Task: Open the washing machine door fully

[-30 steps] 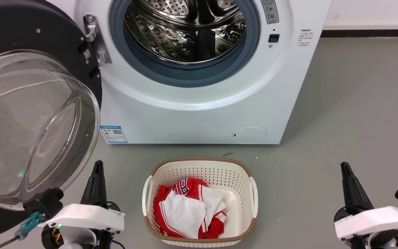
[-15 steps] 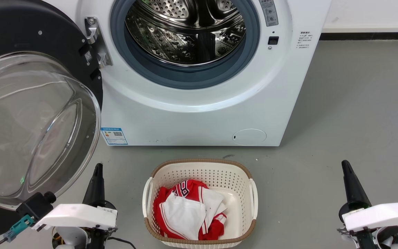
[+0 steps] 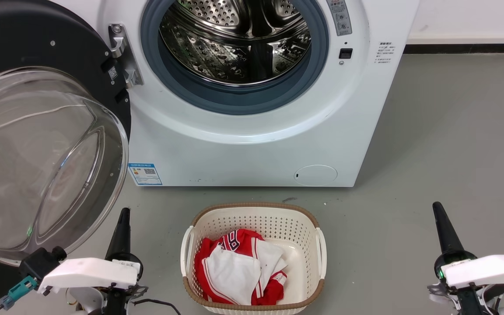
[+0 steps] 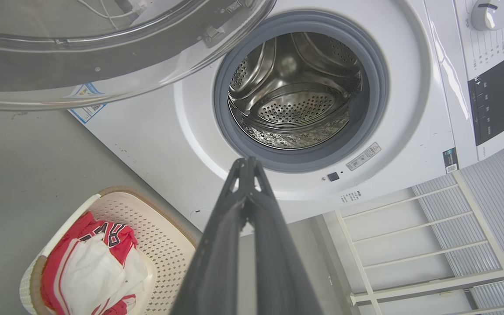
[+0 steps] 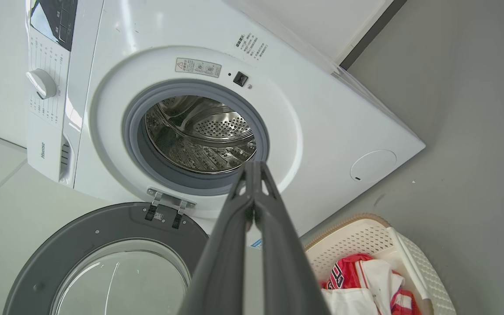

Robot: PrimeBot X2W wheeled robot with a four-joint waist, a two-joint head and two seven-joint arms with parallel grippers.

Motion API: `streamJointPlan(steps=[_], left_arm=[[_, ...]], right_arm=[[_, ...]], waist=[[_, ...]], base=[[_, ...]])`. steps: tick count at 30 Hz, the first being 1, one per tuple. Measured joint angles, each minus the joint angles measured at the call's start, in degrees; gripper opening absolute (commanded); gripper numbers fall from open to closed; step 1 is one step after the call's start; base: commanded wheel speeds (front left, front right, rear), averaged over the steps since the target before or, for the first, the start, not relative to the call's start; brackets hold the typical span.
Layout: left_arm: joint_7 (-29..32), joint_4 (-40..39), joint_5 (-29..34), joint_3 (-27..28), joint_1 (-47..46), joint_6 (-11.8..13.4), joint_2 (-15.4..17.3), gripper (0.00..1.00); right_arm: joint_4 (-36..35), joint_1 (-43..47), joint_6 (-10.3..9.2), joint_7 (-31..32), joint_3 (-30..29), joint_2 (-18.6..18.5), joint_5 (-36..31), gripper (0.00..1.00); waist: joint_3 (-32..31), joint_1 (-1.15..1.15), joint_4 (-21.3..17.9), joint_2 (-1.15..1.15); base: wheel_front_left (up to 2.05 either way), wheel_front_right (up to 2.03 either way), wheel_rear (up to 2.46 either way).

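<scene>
Nearest me, the left gripper [image 3: 124, 214] and the right gripper [image 3: 438, 210] are held well above the grey floor [image 3: 453, 131], pointing forward, well apart. On each one the two dark fingers are pressed together at the tips with nothing between them, which the wrist views show plainly. Between them stands a cream laundry basket [image 3: 252, 221] holding a crumpled red and white jersey [image 3: 234, 262].

Just above the left gripper, and apart from it, is the washing machine door [image 3: 37, 153]. It is swung wide to the robot's left, with its clear glass bowl bulging outward and its black ring behind. A metal hinge [image 3: 120, 52] ties it to the washing machine [image 3: 243, 153], a white box standing on the floor just behind the basket, with a blue label [image 3: 145, 173] and a round flap [image 3: 315, 174] low down. Further in, the grey gasket [image 3: 234, 98] rings the uncovered steel drum [image 3: 239, 39].
</scene>
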Motion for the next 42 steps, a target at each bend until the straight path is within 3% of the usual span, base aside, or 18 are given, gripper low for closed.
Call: streamJointPlan(steps=[42], left_arm=[[5.5,2.0,-23.0,2.0,-0.8,-2.0,-0.3,0.0]], right_arm=[[3.2,-2.1,-0.01,4.1,-1.4,0.0,23.0,0.0]], waist=[[-1.3,0.0,0.0,0.0]], base=[[0.0,0.0,0.0]])
